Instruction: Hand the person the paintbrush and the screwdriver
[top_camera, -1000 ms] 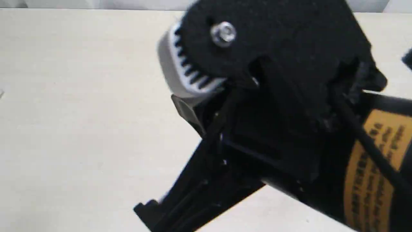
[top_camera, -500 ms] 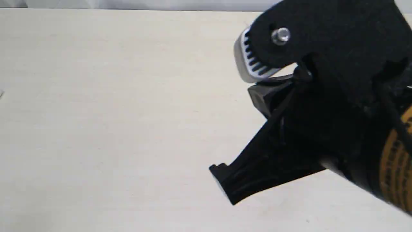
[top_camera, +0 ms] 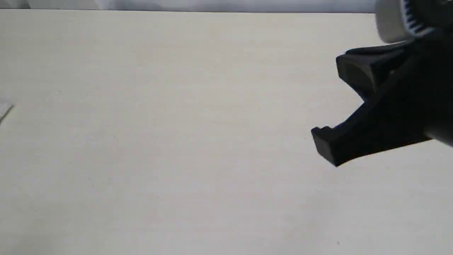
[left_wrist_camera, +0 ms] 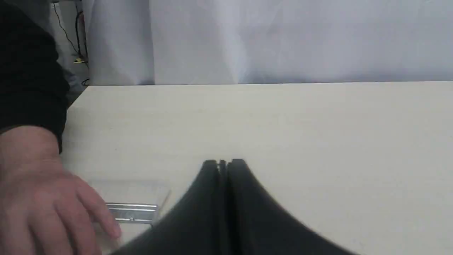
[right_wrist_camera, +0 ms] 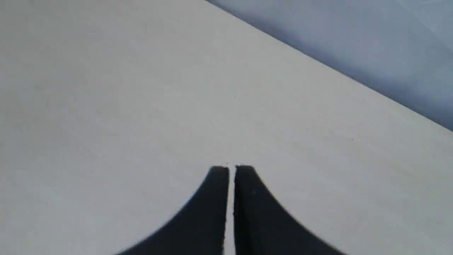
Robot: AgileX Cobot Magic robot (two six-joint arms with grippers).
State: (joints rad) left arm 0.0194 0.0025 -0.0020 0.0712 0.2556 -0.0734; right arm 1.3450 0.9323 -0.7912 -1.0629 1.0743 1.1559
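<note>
The paintbrush lies on the table in the left wrist view, showing its silver ferrule (left_wrist_camera: pixel 131 212) and pale bristles (left_wrist_camera: pixel 129 191). The person's hand (left_wrist_camera: pixel 42 202), with a dark sleeve (left_wrist_camera: pixel 28 78), rests over the brush's handle end and hides it. My left gripper (left_wrist_camera: pixel 223 163) is shut and empty, just beside the brush. My right gripper (right_wrist_camera: pixel 230 169) is shut with nothing between its fingers; it hovers over the bare table at the right edge of the exterior view (top_camera: pixel 324 145). The screwdriver is out of view.
The pale wooden table (top_camera: pixel 177 124) ends at a white curtain (left_wrist_camera: pixel 269 39) behind its far edge. A faint pale sliver (top_camera: pixel 4 110) shows at the exterior view's left edge; what it is cannot be told.
My right arm has swung from the middle of the exterior view to its right edge and upward, uncovering the table. The pale sliver at the left edge has grown slightly.
</note>
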